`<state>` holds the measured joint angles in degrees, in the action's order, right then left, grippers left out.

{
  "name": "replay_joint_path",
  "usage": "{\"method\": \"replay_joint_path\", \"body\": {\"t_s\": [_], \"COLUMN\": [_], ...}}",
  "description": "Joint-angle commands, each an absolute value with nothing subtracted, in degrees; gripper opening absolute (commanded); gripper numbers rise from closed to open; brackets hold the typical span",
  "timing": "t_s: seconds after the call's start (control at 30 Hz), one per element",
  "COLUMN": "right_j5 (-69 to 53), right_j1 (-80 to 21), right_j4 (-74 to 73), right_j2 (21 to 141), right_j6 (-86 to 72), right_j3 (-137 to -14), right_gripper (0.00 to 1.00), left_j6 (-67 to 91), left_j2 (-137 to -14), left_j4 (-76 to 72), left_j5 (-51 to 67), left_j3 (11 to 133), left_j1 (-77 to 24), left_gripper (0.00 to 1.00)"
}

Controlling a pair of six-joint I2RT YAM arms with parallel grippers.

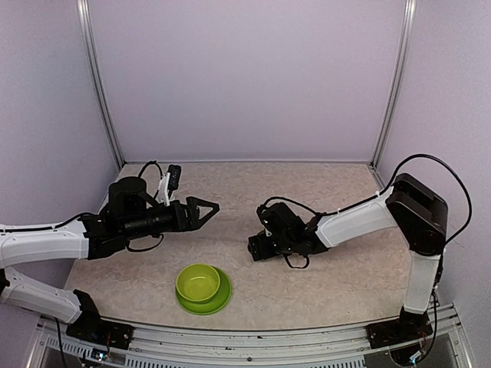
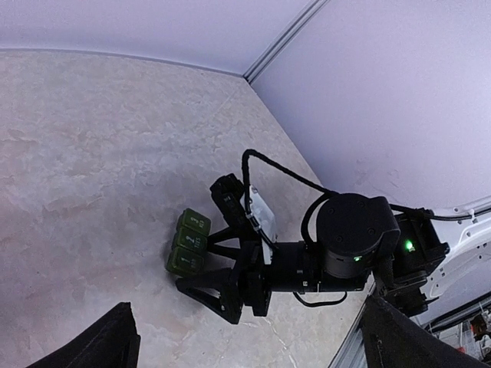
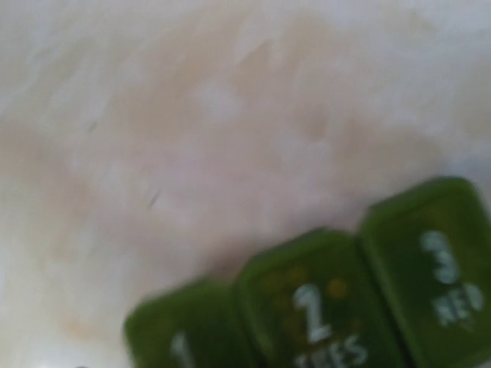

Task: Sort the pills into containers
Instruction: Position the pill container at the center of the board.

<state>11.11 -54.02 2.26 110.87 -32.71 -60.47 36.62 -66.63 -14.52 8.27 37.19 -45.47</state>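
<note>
pill box (image 2: 189,241): dark green strip of three square lidded compartments, lying flat on the table right at the tips of the right claw; in the right wrist view it sits at the lower edge, blurred, with white numerals 1, 2 and 3 on the lids
right claw (image 1: 255,247): open, fingers apart with one tip beside the middle of the strip and the other just off its near end; whether either tip touches the box cannot be told
right claw height: low, down at the table surface
right arm (image 1: 357,218): upper link stands upright from the base at the near right corner, bends sharply at the dark elbow, and the white forearm slants down and toward the robot's left to a dark wrist with a looped cable
left claw (image 1: 205,208): wide open and holding nothing, its forked tips aimed at the right claw, well apart from it and from the box
left claw fingers (image 2: 100,345): seen as dark shapes in both lower corners of the left wrist view, far apart
left arm (image 1: 46,245): folded, its white links running out to the left edge and back, the dark wrist about level and held above the table
bowl (image 1: 198,282): lime green, nearer the bases than both claws, roughly between them
plate (image 1: 224,297): lime green, under the bowl
table (image 1: 322,192): pale mottled top
</note>
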Motion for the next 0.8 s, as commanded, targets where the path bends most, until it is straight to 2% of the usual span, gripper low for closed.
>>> {"method": "replay_joint_path", "body": {"t_s": [0.0, 0.2, 0.53, 0.77], "right_j5": [16.9, 18.4, 6.3, 7.6], "right_j1": [-54.2, -53.1, -53.5, -51.5], "right_j4": [-5.8, -7.1, -0.2, -0.7], "right_j2": [115.5, 116.8, 104.5, 97.2], "right_j6": [-38.1, -37.4, -24.6, -19.9], "right_j3": [-62.6, -65.6, -54.4, -48.0], "right_gripper": [0.84, 0.8, 0.91, 0.83], "left_j6": [36.0, 36.2, 36.1, 36.5], "left_j2": [-64.5, -63.7, -62.9, -63.6], "left_j4": [-13.8, -14.2, -14.1, -14.9], "left_j5": [6.5, 6.6, 6.8, 7.1], "left_j3": [35.1, 34.0, 34.0, 34.1], "left_j1": [-45.7, -45.7, -45.7, -45.9], "left_gripper": [0.99, 0.99, 0.99, 0.99]}}
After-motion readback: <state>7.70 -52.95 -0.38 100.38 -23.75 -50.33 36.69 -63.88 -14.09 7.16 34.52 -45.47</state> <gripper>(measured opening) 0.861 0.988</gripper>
